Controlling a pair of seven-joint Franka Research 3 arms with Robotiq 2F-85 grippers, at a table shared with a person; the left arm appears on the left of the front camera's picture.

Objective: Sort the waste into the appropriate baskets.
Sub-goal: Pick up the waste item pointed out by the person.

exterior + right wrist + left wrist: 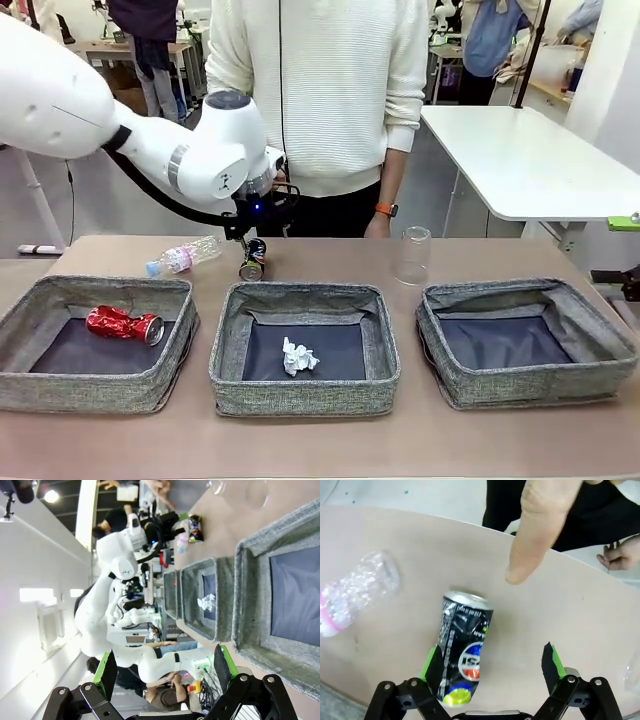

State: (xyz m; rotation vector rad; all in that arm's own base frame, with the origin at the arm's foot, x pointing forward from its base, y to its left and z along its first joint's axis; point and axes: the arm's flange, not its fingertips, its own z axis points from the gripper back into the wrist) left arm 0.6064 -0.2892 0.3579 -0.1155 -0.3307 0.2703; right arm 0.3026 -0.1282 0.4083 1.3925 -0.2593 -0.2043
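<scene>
Three bins sit in a row on the worktop (pixel 320 440). The left bin (pixel 25 345) holds the red can (pixel 122 324), the middle bin (pixel 305 398) holds the paper ball (pixel 298 357), and the right bin (pixel 530 388) shows its bare navy lining. From the middle bin, the bottle (pixel 183 256) lies at 10 o'clock, the dark can (pixel 252 262) at 11 and the cup (pixel 412 255) stands at 1, all on the worktop. The left hand (pixel 491 652) hangs over the dark can, released, jaws wide, with the can on its side between the fingers. A person's finger (pixel 535 535) points at the worktop at 1 o'clock from the can. The right hand (pixel 165 655) is released and grasps nothing.
</scene>
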